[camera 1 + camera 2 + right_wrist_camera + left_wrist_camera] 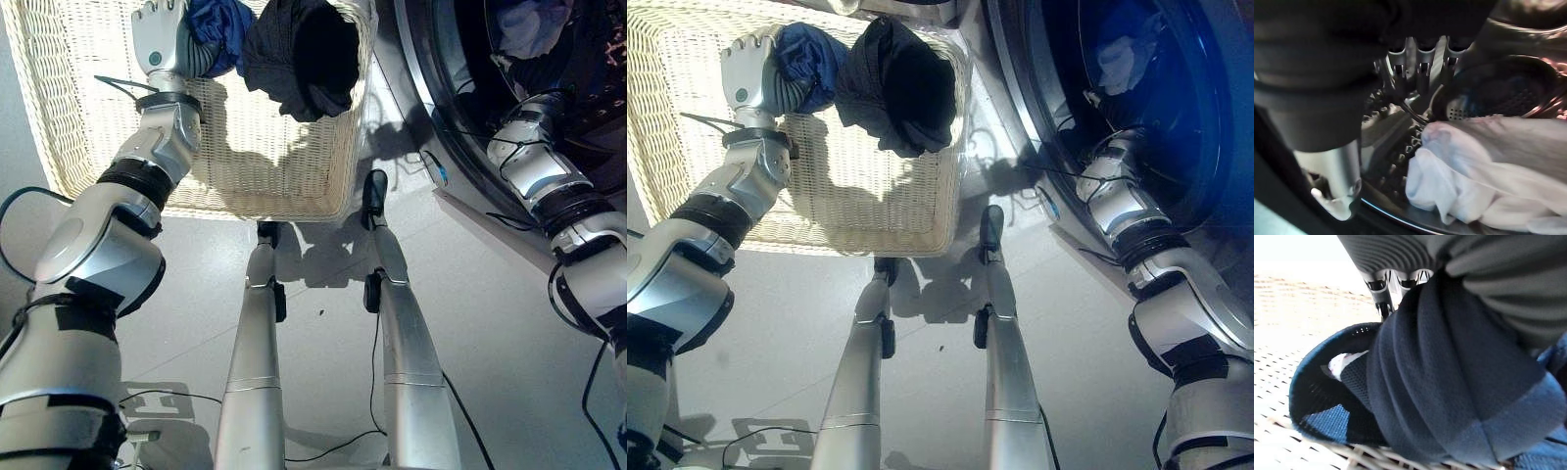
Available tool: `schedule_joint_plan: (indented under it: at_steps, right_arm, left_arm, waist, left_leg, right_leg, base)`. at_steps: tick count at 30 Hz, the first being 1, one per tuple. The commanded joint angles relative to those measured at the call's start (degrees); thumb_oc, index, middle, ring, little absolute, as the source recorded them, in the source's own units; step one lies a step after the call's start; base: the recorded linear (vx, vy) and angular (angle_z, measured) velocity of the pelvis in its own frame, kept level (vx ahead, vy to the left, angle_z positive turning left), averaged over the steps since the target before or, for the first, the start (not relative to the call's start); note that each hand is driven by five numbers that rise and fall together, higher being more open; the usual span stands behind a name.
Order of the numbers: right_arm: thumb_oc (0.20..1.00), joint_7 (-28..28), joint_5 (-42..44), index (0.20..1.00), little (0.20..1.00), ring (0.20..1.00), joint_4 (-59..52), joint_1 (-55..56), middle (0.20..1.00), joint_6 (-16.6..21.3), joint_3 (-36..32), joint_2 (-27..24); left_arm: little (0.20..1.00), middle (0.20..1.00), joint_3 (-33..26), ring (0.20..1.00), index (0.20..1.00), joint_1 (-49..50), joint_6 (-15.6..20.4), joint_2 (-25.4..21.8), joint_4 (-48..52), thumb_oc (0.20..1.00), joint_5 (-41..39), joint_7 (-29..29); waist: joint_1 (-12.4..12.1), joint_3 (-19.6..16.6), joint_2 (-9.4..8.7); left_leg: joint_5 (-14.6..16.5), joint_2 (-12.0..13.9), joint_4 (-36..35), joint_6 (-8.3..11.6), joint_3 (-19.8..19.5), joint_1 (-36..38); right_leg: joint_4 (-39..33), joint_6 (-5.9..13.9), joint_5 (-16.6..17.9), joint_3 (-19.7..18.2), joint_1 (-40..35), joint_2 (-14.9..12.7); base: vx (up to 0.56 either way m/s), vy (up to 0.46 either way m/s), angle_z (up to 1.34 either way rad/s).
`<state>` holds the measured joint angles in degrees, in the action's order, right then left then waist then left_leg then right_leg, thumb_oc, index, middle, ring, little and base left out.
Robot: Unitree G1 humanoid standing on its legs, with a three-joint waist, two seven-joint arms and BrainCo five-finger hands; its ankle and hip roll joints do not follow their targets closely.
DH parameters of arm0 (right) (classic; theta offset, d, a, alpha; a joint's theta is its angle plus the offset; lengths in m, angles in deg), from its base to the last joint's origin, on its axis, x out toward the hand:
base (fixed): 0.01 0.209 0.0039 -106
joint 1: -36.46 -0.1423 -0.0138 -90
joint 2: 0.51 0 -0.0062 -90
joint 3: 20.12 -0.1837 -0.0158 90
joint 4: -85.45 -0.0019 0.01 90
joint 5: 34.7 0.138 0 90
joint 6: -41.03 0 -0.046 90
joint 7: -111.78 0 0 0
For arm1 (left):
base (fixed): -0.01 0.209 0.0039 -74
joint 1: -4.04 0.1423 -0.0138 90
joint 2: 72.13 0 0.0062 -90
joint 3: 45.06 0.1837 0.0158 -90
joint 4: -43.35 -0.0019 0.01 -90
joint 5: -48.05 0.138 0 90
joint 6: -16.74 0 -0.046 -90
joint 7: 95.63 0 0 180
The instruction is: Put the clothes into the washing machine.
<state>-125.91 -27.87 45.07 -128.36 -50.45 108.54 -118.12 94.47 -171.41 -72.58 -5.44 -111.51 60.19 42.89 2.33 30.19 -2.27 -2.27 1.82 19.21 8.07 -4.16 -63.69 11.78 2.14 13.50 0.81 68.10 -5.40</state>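
Note:
My left hand point(157, 37) is over the white wicker basket point(59, 127), fingers curled round a bunched blue garment point(220, 27). Up close, navy cloth point(1449, 382) fills the grip below the fingers point(1387, 286). A black garment point(304, 59) hangs right beside the blue one, near the basket's right rim; whether the hand holds it too is unclear. My right hand point(1422, 68) reaches inside the washing machine drum point(1176, 108), fingers straight. A white cloth point(1488, 171) lies in the drum just past that hand, apart from the fingers.
The basket stands on the pale floor point(470, 323) at the left, and the washer's round door opening point(441, 108) is at the right. A strip of floor separates the two. More pale laundry point(529, 24) shows deep in the drum.

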Motion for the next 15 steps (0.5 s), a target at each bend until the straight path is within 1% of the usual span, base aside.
schedule_joint_plan:
  at_steps: [1,3,4,5,6,7,8,9,10,11,12,14,15]
  right_arm:
    - [1.000,-4.42,-0.47,1.000,1.000,1.000,-5.95,-0.66,1.000,1.99,-2.37,-3.74]
    - [1.000,-4.42,-0.47,1.000,1.000,1.000,-5.95,-0.66,1.000,1.99,-2.37,-3.74]
    - [1.000,-5.03,-1.52,1.000,1.000,1.000,-10.32,1.99,1.000,4.39,-5.81,-3.55]
    - [1.000,-3.84,-1.72,1.000,1.000,1.000,-17.18,6.55,1.000,6.98,-11.02,-3.09]
    - [1.000,-1.33,-0.17,1.000,1.000,1.000,-20.73,9.94,1.000,8.89,-14.17,-2.17]
    - [1.000,-1.33,-0.17,1.000,1.000,1.000,-20.73,9.94,1.000,8.89,-14.17,-2.17]
    - [1.000,7.22,4.92,1.000,1.000,1.000,-28.70,17.64,1.000,13.54,-21.23,0.96]
    - [1.000,8.41,5.59,1.000,1.000,1.000,-29.91,19.04,1.000,14.14,-22.25,1.47]
    - [1.000,10.77,6.12,1.000,1.000,1.000,-32.70,21.44,1.000,14.50,-24.14,2.87]
    - [1.000,15.19,9.54,1.000,1.000,1.000,-36.19,25.22,1.000,15.43,-26.73,4.68]
    - [1.000,16.74,9.80,1.000,1.000,1.000,-37.36,26.72,1.000,15.72,-27.75,5.49]
    - [1.000,21.90,11.97,1.000,1.000,1.000,-41.20,31.43,1.000,16.69,-29.78,8.22]
    - [1.000,23.10,11.94,1.000,1.000,1.000,-42.45,32.82,1.000,16.85,-30.34,9.39]
  left_arm:
    - [0.200,0.200,-5.23,0.200,0.200,4.79,2.86,-0.72,-3.67,0.200,-5.60,1.43]
    - [0.200,0.200,-5.23,0.200,0.200,4.79,2.86,-0.72,-3.67,0.200,-5.60,1.43]
    - [0.200,0.200,-8.48,0.200,0.200,6.34,6.40,-0.57,-0.82,0.200,-8.10,-1.13]
    - [0.200,0.200,-14.35,0.200,0.200,10.07,11.40,-0.15,4.78,0.200,-13.48,-4.37]
    - [0.200,0.200,-17.25,0.200,0.200,12.67,13.92,0.02,7.92,0.200,-15.39,-5.17]
    - [0.200,0.200,-17.25,0.200,0.200,12.67,13.92,0.02,7.92,0.200,-15.39,-5.17]
    - [0.200,0.200,-23.16,0.200,0.200,19.01,19.13,1.22,15.34,0.200,-17.13,-6.98]
    - [0.200,0.200,-24.01,0.200,0.200,20.11,19.82,1.50,16.57,0.200,-16.62,-7.61]
    - [0.200,0.200,-25.60,0.200,0.200,22.25,21.38,1.98,19.04,0.200,-16.36,-8.67]
    - [0.200,0.200,-28.09,0.200,0.200,25.77,24.38,2.75,22.89,0.200,-16.69,-10.01]
    - [0.200,0.200,-29.12,0.200,0.200,27.26,25.80,3.04,24.33,0.200,-16.60,-10.51]
    - [0.200,0.200,-32.62,0.200,0.200,31.91,30.27,4.91,29.15,0.200,-15.76,-11.62]
    - [0.200,0.200,-33.72,0.200,0.200,33.32,31.48,5.71,30.73,0.200,-14.56,-12.22]
  waist:
    - [1.37,-0.40,2.09]
    - [1.37,-0.40,2.09]
    - [1.40,-0.40,2.01]
    - [1.28,-0.40,2.13]
    - [1.14,-0.40,2.20]
    - [1.14,-0.40,2.20]
    - [0.80,-0.40,2.30]
    - [0.73,-0.40,2.29]
    - [0.60,-0.40,2.32]
    - [0.40,-0.40,2.37]
    - [0.30,-0.40,2.41]
    - [-0.02,-0.40,2.61]
    - [-0.13,-0.40,2.66]
  left_leg:
    - [-3.74,-3.56,-8.28,-3.13,1.82,3.75]
    - [-3.74,-3.56,-8.28,-3.13,1.82,3.75]
    - [-3.59,-3.67,-8.23,-3.27,1.70,3.72]
    - [-3.40,-3.87,-8.18,-3.40,1.55,3.68]
    - [-2.81,-3.91,-7.89,-3.42,1.48,4.09]
    - [-2.81,-3.91,-7.89,-3.42,1.48,4.09]
    - [-2.65,-4.16,-7.98,-3.57,1.28,4.14]
    - [-2.62,-4.20,-7.98,-3.60,1.26,4.19]
    - [-2.67,-4.30,-8.13,-3.66,1.22,4.09]
    - [-2.65,-4.44,-8.24,-3.84,1.13,4.18]
    - [-2.61,-4.46,-8.29,-3.91,1.10,4.21]
    - [-2.48,-4.67,-8.06,-4.20,1.01,4.21]
    - [-2.48,-4.74,-8.01,-4.31,0.96,4.14]
  right_leg:
    - [5.76,5.62,-6.99,4.93,-2.91,5.49]
    - [5.76,5.62,-6.99,4.93,-2.91,5.49]
    - [5.87,5.62,-7.17,4.89,-2.85,5.51]
    - [6.07,5.57,-7.39,4.87,-2.70,5.51]
    - [6.52,5.58,-8.03,4.88,-2.98,5.54]
    - [6.52,5.58,-8.03,4.88,-2.98,5.54]
    - [6.79,5.41,-8.34,4.98,-2.94,5.53]
    - [6.84,5.37,-8.39,5.01,-2.97,5.53]
    - [6.73,5.30,-8.35,5.13,-2.89,5.54]
    - [6.79,5.13,-8.43,5.22,-2.97,5.53]
    - [6.84,5.06,-8.48,5.28,-2.97,5.51]
    - [7.38,4.87,-8.65,5.41,-2.86,5.48]
    - [7.55,4.81,-8.65,5.47,-2.75,5.44]
  base:
    - [0.00,0.000,0.00]
    - [0.00,0.000,0.00]
    - [0.02,-0.034,-0.01]
    - [0.03,-0.043,-0.01]
    - [0.00,0.000,0.00]
    - [0.02,-0.036,0.01]
    - [0.01,-0.033,0.01]
    - [0.01,-0.041,-0.01]
    - [0.00,-0.027,-0.03]
    - [0.00,0.000,0.00]
    - [0.00,0.000,0.00]
    - [0.00,0.000,0.00]
    - [0.00,0.000,0.00]
